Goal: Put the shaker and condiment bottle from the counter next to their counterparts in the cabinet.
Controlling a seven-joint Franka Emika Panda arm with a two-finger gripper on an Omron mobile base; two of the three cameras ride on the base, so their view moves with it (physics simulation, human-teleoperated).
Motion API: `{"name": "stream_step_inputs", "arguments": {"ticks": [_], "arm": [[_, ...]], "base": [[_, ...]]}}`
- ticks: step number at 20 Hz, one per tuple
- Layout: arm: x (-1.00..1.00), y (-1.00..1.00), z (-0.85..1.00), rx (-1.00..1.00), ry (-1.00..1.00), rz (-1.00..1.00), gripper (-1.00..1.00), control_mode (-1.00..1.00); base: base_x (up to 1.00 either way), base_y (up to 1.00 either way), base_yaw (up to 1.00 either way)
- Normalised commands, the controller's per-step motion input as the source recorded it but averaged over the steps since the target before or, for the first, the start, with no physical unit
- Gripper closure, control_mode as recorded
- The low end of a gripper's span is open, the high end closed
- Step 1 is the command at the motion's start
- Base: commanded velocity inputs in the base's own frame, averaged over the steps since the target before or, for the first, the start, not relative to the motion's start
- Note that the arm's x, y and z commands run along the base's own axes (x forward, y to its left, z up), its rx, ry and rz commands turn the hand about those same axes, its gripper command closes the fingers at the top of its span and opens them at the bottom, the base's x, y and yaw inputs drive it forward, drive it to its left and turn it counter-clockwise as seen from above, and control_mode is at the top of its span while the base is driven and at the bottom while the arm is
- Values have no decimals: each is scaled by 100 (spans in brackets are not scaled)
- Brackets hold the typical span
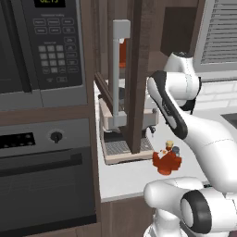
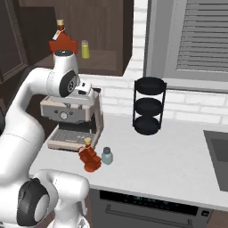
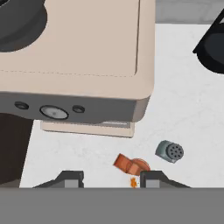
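Glossy white rounded arm segments, dark grey joint bands, small dark claw fingertips

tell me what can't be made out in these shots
- Gripper: hand view, cut off by the bottom edge; only the fingertips show, standing wide apart.
- Shaker: left base view, mostly hidden behind the condiment bottle.
- Cabinet inside: left base view, blocked by its open door.
- Rack: hand view, cut by the right edge.
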Motion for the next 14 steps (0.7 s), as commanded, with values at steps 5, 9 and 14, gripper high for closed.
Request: {"name": "stream_step_inputs", "arguments": {"ticks": [5,9,14], "arm": [[0,-3,-2,2,-2,0,-100,-100],[-52,-22,-9,7,-38,0,-100,-100],[-56,-79,0,0,-23,0,-100,-100]], "base": [[0,0,0],[0,0,0],[0,0,0]]}}
